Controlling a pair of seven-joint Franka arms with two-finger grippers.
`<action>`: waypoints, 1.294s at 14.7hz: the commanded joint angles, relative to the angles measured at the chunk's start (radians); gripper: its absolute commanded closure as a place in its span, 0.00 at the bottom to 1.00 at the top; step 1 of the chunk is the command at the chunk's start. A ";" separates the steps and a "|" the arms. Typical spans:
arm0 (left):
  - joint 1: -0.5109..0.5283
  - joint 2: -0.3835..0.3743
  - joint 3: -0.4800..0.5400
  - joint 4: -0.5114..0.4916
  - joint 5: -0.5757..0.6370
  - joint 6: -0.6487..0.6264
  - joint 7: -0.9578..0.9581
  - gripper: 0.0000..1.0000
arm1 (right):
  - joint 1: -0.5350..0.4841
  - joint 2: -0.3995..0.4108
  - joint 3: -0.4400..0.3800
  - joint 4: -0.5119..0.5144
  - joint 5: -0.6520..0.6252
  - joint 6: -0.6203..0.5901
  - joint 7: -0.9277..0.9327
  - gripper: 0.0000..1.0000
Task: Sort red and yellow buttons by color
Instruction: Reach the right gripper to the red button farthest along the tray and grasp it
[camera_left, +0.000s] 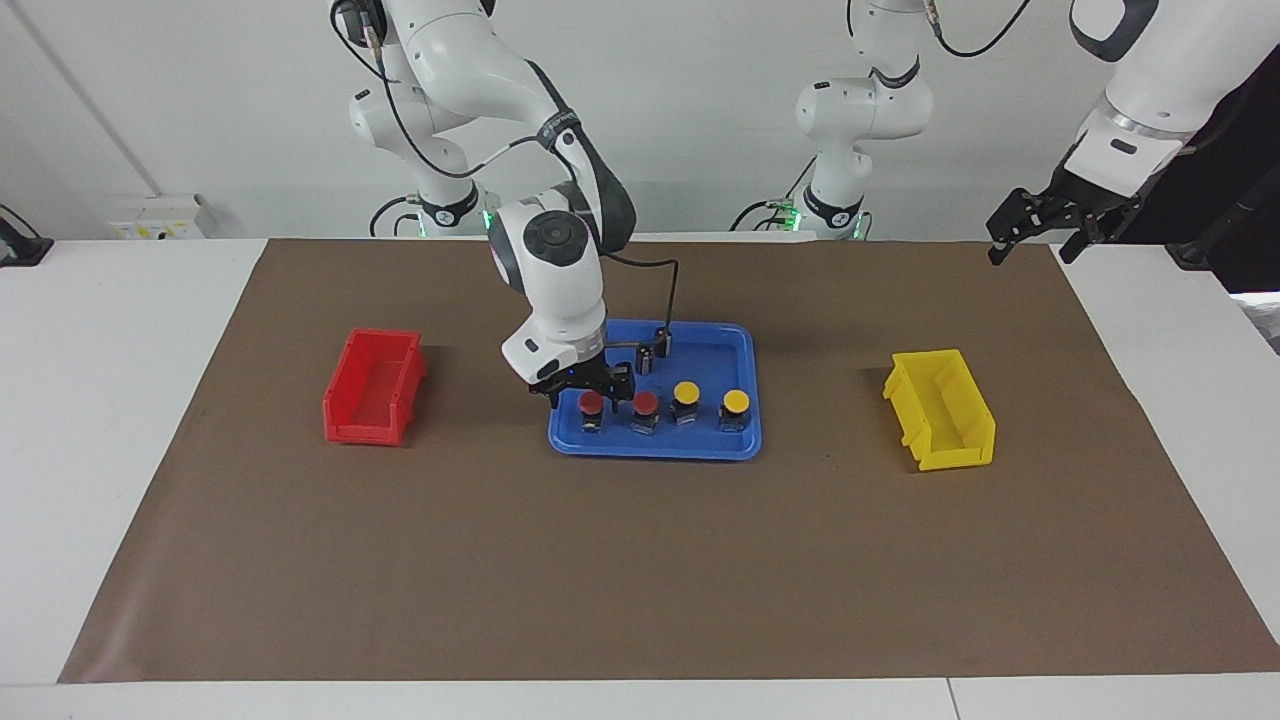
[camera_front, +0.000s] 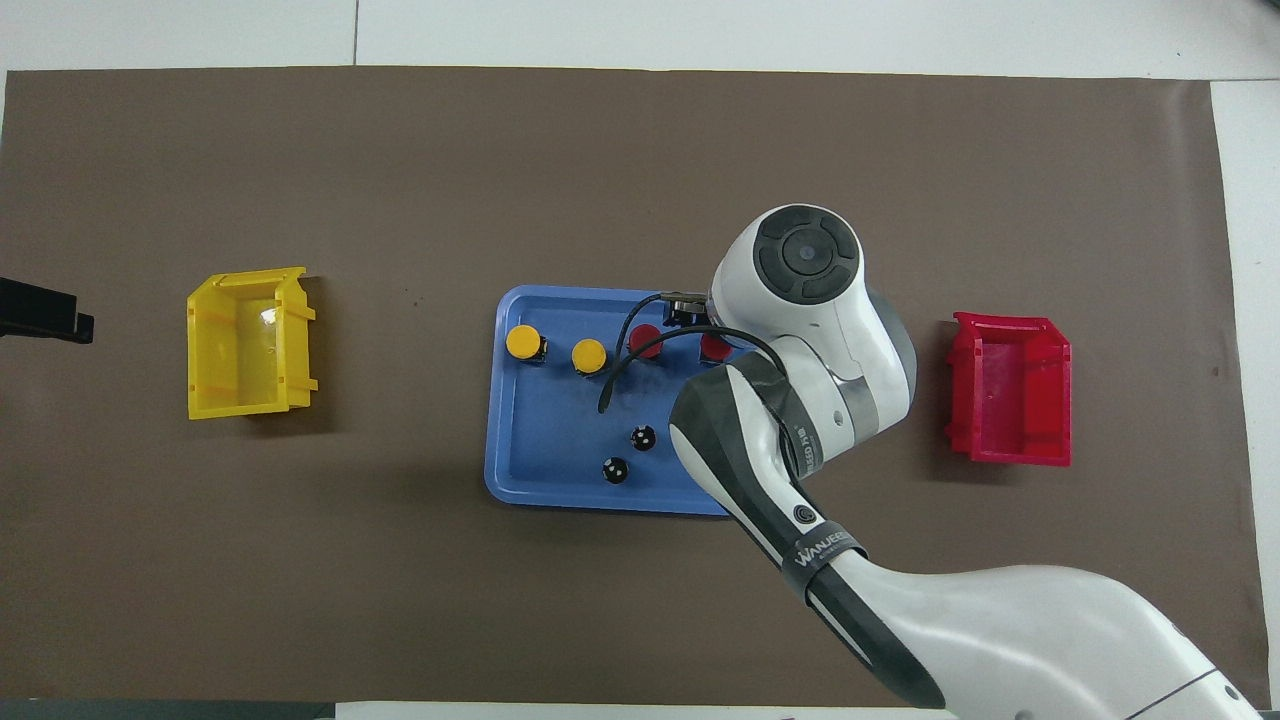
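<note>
Overhead view: "WANJEE…" band; right gripper open astride red button; left gripper open.

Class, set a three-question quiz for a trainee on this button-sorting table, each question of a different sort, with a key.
1. How many buttons stand in the blue tray?
2. True or false: the red bin already holds a button.
3. The right gripper is down at which button? A) the red button at the row's end toward the red bin; B) the yellow button nearest the yellow bin; C) neither.

Key: 1. Four, two red and two yellow. 2. False. 3. A. The left gripper waits off the tray.
</note>
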 joint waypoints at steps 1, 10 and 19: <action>0.010 -0.042 -0.006 -0.056 0.020 0.032 0.004 0.00 | 0.005 -0.025 0.002 -0.042 0.016 0.027 0.014 0.10; 0.010 -0.050 -0.006 -0.078 0.020 0.045 0.002 0.00 | 0.027 -0.026 0.002 -0.066 0.016 0.027 -0.002 0.19; 0.007 -0.050 -0.008 -0.076 0.021 0.045 -0.015 0.00 | 0.018 -0.026 0.002 -0.057 0.015 0.015 -0.018 0.68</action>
